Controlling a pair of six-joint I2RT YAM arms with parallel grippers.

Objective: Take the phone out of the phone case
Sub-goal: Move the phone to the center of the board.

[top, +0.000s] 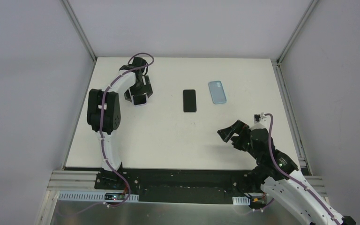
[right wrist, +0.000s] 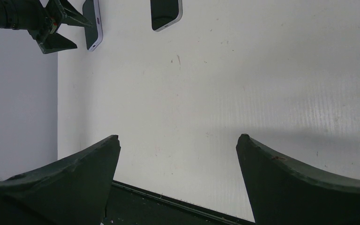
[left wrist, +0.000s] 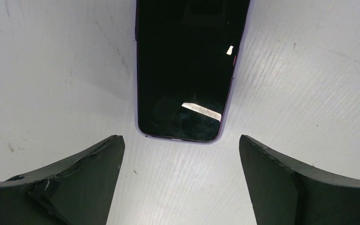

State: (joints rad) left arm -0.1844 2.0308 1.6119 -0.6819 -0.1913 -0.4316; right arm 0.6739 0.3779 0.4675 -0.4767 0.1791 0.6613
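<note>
Plainly, left tool (left wrist: 180,140) and right tool (right wrist: 178,137) gape wide, empty, the left just beside the phone (left wrist: 183,70).

A scuffed white bench (top: 168,140) carries three things, all lying flat in its far half. A purple-rimmed phone (left wrist: 183,70), dark screen up, lies toward the far left corner. A black phone (top: 189,100) lies near the middle, and a blue case (top: 217,92) lies just beside it toward the right edge, not touching.
</note>
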